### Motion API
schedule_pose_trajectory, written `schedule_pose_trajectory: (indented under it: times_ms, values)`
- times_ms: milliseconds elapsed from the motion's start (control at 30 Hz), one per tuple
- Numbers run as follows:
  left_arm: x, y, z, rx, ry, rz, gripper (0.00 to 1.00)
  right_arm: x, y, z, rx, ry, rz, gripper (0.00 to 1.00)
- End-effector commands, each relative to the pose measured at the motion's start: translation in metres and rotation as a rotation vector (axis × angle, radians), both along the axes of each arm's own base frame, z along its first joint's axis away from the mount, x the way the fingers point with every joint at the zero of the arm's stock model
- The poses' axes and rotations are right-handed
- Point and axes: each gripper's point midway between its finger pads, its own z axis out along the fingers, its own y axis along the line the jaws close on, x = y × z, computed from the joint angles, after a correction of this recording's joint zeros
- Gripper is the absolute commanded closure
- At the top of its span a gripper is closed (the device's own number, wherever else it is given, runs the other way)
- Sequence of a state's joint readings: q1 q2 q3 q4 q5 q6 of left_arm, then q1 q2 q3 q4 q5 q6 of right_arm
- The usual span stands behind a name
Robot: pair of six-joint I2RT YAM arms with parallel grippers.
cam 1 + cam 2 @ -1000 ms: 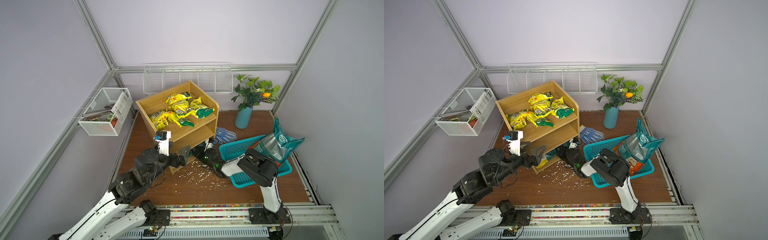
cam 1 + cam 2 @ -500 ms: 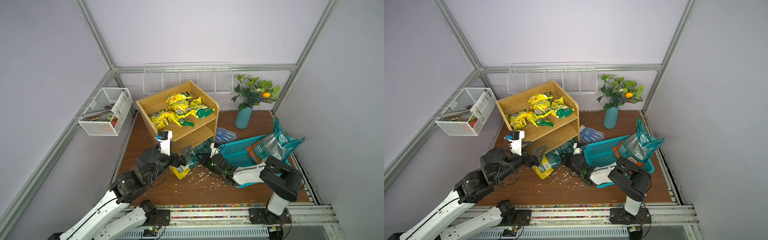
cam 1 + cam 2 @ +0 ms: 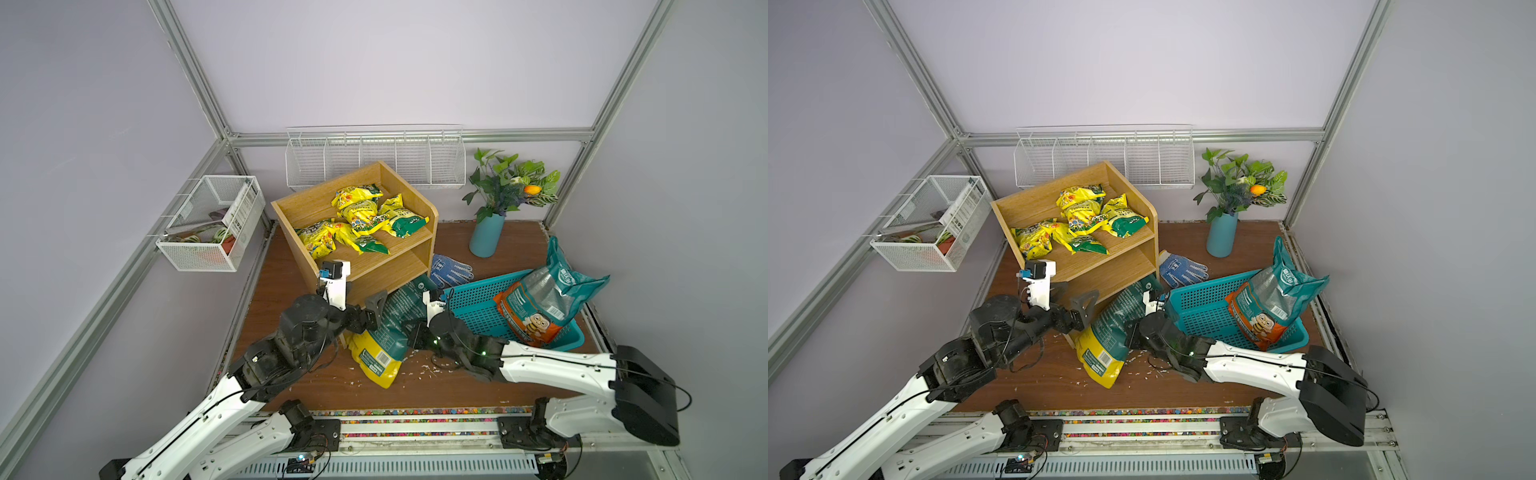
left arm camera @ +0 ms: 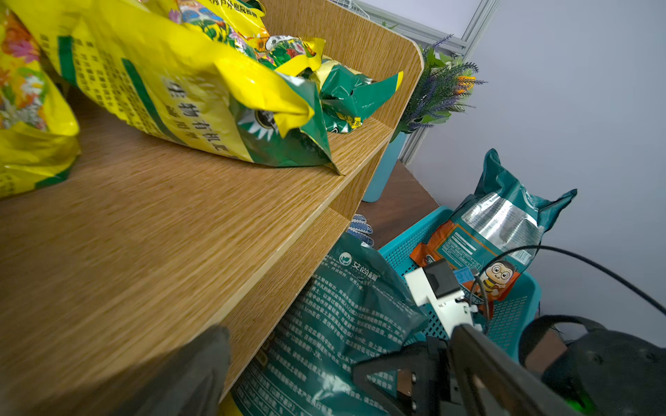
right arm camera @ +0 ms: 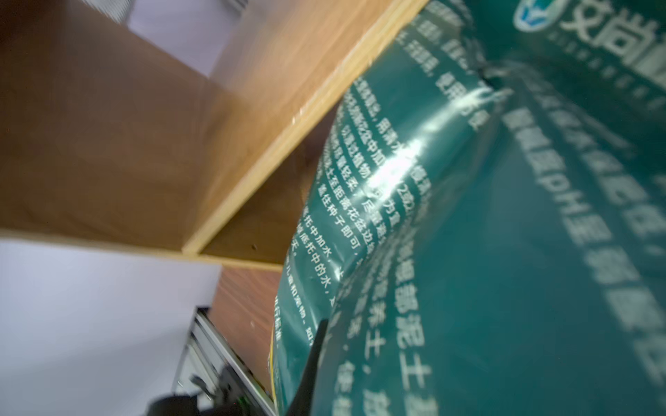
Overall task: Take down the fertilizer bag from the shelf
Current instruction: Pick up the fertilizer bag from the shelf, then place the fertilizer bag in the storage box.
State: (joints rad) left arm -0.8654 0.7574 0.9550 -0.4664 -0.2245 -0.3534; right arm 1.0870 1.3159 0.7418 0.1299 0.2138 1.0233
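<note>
step in hand: judged to be the pull-out of the dark green, yellow-bottomed plastic fertilizer bag [image 3: 384, 332] from the lowest tier of the light oak three-tier wooden shelf [image 3: 386, 270].
bag position: tilted, with the yellow end on the brown wooden bench [image 3: 449, 390] and the green end at the shelf's lowest opening, just beside a teal perforated plastic basket [image 3: 478, 309].
right claw [image 3: 413, 336]: closed tight on the bag's side.
left claw [image 3: 372, 313]: spread wide, nothing held, just beside the bag's other edge.
next move: the green end would need to be drawn clear and the bag laid flat. The pinch on slippery film must be kept.
</note>
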Motion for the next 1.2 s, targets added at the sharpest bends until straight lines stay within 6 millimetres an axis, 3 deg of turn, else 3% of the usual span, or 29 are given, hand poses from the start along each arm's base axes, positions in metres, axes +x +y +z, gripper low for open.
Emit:
schedule_pose_trajectory:
  times_ms: [0,167,333,667,833,1167]
  values:
    - [0.014,0.016,-0.003,0.029,-0.028,0.105,0.00,-0.004,0.008,0.076,0.079,-0.153,0.072,1.00]
    - [0.013,0.012,-0.001,0.022,-0.027,0.082,0.00,-0.008,0.001,0.122,-0.014,-0.293,0.153,1.00]
    - [0.009,-0.002,-0.006,0.025,-0.007,0.011,0.00,-0.009,-0.023,0.163,-0.079,-0.378,0.170,1.00]
    - [0.007,-0.040,-0.023,0.021,0.079,-0.137,0.01,-0.006,-0.085,0.222,-0.170,-0.507,0.104,1.00]
    - [0.008,-0.050,-0.026,0.013,0.094,-0.167,0.01,-0.009,-0.113,0.247,-0.225,-0.576,0.055,1.00]
    - [0.012,-0.068,-0.036,0.019,0.132,-0.213,0.01,-0.004,-0.190,0.293,-0.440,-0.799,-0.141,1.00]
